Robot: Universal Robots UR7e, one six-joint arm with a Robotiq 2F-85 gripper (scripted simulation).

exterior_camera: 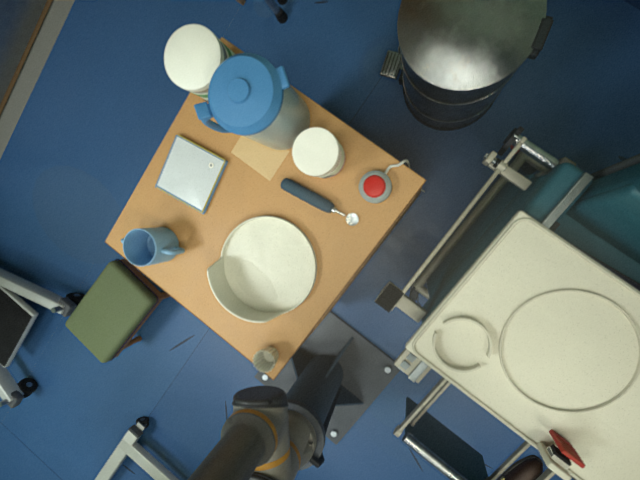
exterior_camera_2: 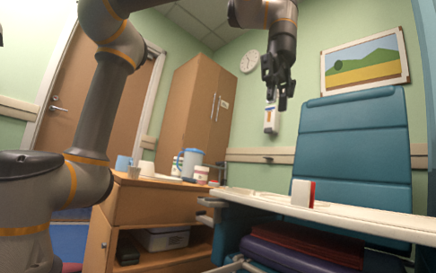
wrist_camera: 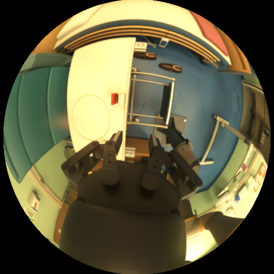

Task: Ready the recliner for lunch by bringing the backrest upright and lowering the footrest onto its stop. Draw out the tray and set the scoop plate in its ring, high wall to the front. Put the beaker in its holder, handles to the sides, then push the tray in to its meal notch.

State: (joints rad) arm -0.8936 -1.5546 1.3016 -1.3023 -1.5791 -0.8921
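On the wooden side table the cream scoop plate (exterior_camera: 262, 268) sits near the front edge, with its high wall on the side toward the robot base. The blue beaker (exterior_camera: 150, 246) stands upright at the table's left edge. The recliner's cream tray (exterior_camera: 543, 336) stands to the right, with a large plate ring (exterior_camera: 568, 349) and a smaller beaker holder (exterior_camera: 461, 342), both empty. A red-and-white handle (exterior_camera_2: 303, 193) stands at the tray's edge. The teal backrest (exterior_camera_2: 354, 148) stands upright behind the tray. My gripper (exterior_camera_2: 279, 95) hangs high above the tray, open and holding nothing.
The table also carries a blue-lidded jug (exterior_camera: 253, 101), a white tub (exterior_camera: 317, 152), a red call button (exterior_camera: 375, 186), a spoon (exterior_camera: 315, 200) and a square pad (exterior_camera: 191, 173). A metal bin (exterior_camera: 460, 57) stands behind, and a green stool (exterior_camera: 111, 310) to the left.
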